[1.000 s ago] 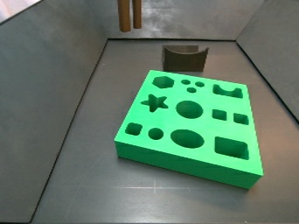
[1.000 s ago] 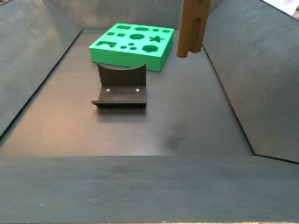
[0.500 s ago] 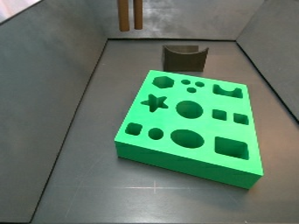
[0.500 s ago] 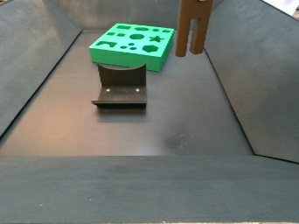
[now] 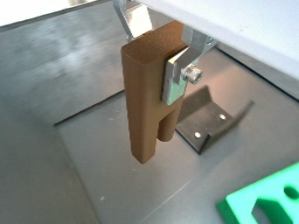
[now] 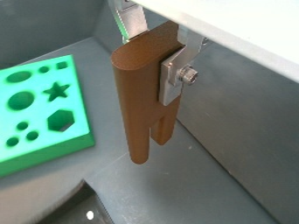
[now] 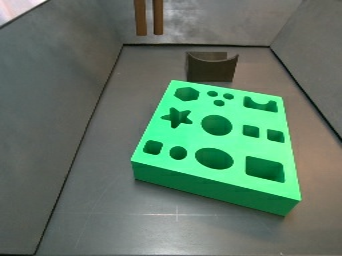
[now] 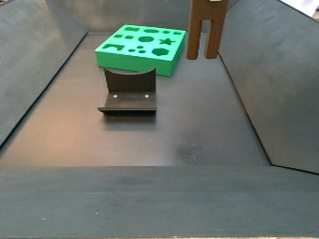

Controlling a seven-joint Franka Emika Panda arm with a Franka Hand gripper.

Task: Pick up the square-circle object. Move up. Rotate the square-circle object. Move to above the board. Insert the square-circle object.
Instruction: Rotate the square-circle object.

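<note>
The square-circle object point(image 5: 149, 96) hangs clamped between the silver fingers point(image 5: 177, 77) of the gripper point(image 6: 158, 66), its long axis upright with the two legs pointing down (both wrist views show it clear of the floor). In a side view it sits at the top right point(image 8: 206, 28), just right of the board point(image 8: 140, 48) and above its level, so the coming move is judged a sideways carry over the holes. The fixture point(image 8: 129, 91) stands apart, mid-frame.
</note>
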